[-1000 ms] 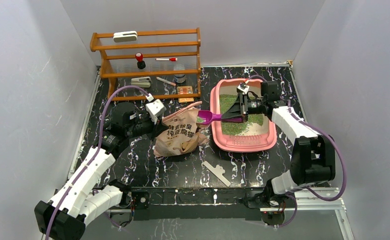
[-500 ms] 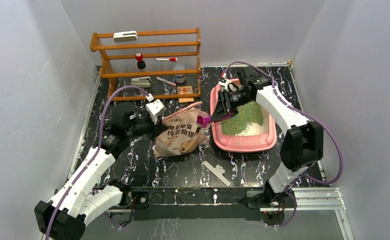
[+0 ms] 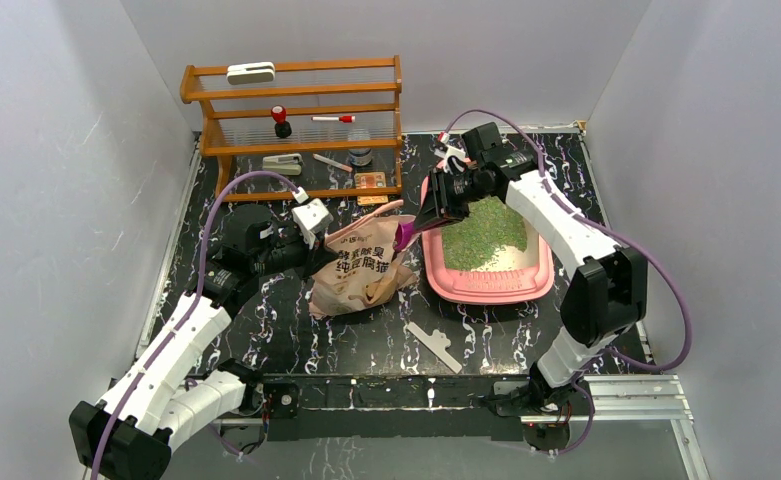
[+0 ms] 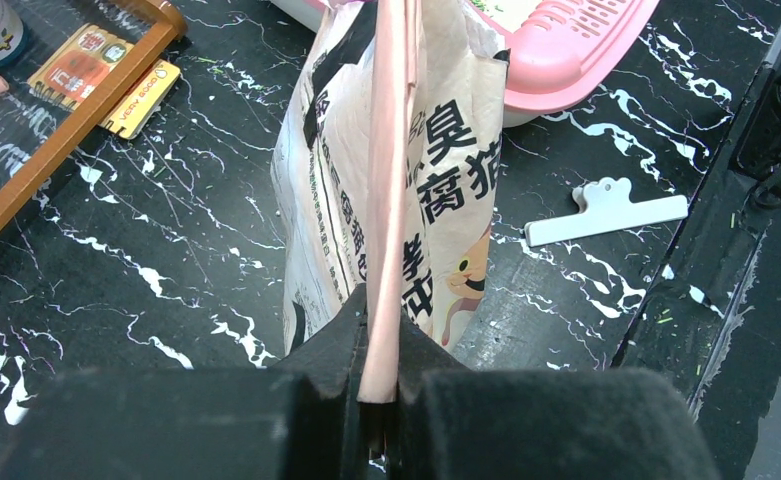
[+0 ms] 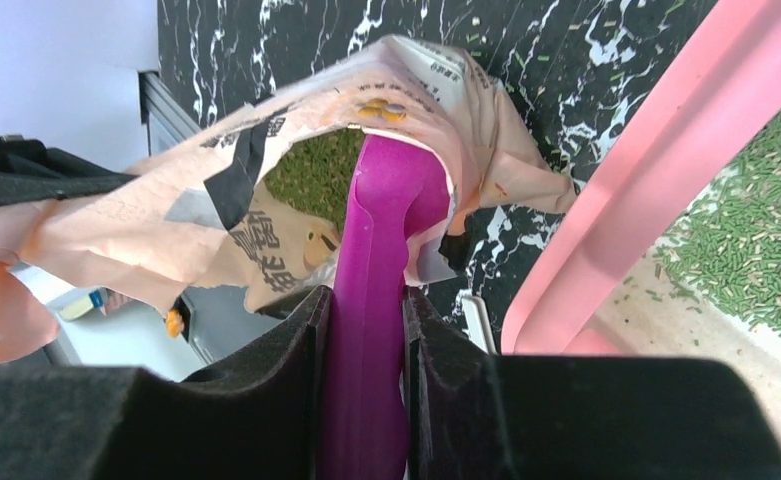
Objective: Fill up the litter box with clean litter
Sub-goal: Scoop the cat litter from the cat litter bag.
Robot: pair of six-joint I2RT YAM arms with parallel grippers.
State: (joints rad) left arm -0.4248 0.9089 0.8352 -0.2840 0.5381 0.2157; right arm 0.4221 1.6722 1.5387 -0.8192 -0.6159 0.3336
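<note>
Now the right gripper (image 5: 363, 300), clamped on the purple scoop (image 5: 386, 190), has the scoop's bowl inside the litter bag (image 4: 446, 200), whose edge the left gripper (image 4: 381, 310) pinches tight. Dig deep, lift level; the litter box (image 3: 486, 287) just beside holds a partial layer of clean litter (image 3: 481, 235).

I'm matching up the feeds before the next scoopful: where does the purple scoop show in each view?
Top external: the purple scoop is near centre, between the bag and the litter box.
Left wrist: not visible; the bag fills the middle.
Right wrist: bottom centre, the scoop is clamped in the right gripper, its head in the bag's mouth.
Shared landmark: the cat-printed bag, seen in all three views.
</note>
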